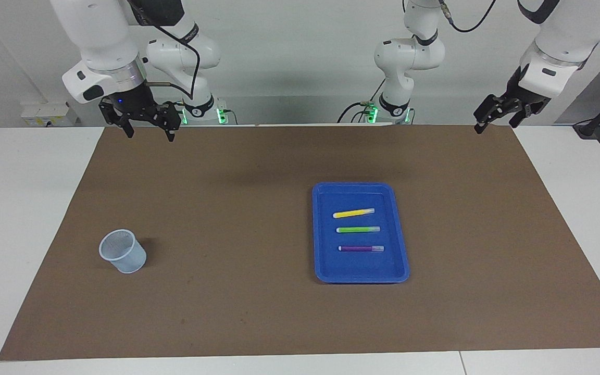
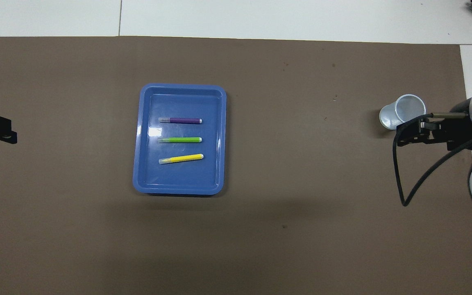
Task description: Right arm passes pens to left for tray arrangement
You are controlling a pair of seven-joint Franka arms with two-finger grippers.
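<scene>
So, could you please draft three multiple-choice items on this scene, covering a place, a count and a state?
1. Which pen in the tray lies nearest the robots?
A. purple
B. yellow
C. green

2. How many pens are in the tray?
A. one
B. two
C. three

3. What is the right gripper holding?
A. nothing
B. the cup
C. a pen

Key: 1 B, the yellow pen lies highest in the facing view; 2 C, yellow, green pen and purple pen; 3 A, it hangs open, the cup stands alone.

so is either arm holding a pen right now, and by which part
Nothing is held. The yellow pen, green pen and purple pen lie in the tray. The right gripper and left gripper hang raised, jaws open.
</scene>
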